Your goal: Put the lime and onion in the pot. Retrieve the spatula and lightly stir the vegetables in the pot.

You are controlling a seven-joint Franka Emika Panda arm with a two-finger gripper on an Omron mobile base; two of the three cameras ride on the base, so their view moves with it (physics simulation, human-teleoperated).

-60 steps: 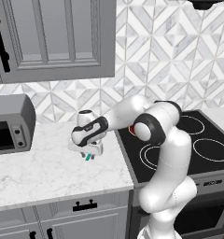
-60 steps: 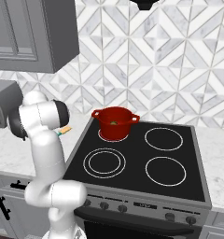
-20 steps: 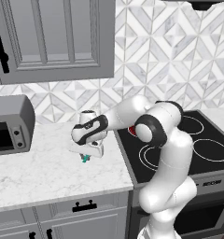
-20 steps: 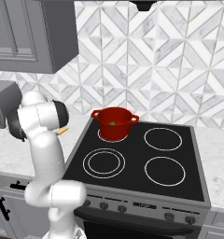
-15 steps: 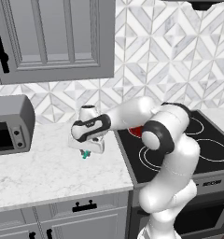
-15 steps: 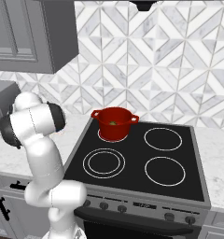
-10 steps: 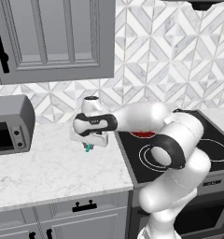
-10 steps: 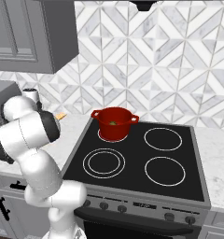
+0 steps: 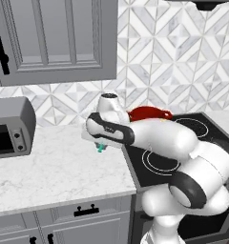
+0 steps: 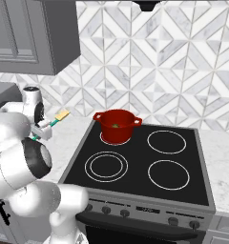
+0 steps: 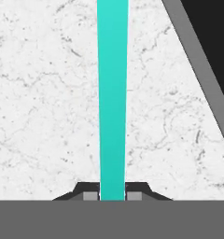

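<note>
Evidently the gripper [image 11: 113, 196] was clamped on the spatula [image 11: 112, 93], its two dark tips pressed against either side of the teal handle, which ran straight up the middle of the hand view over the white marble counter [image 11: 44, 93]. Holding the handle low down left the long shaft and the small orange-tan blade free, which I judge suited the stirring to come: in the right base view the blade [image 10: 62, 115] stuck out up and to the right of the hand, pointing toward the pot [image 10: 117, 126]. The red pot sat on the rear left burner of the black stove [image 10: 150, 164], well apart from the spatula, and a speck of green showed inside it; I could not tell from these views whether both vegetables were in there. The arm was folded back on itself, reaching from the base leftward across the counter's edge, with the hand raised above the marble just beside the stove. In the left base view the teal end of the handle [image 9: 101, 148] poked out below the hand. The carry to the pot seemed the step in hand, with the stirring not yet begun.
</note>
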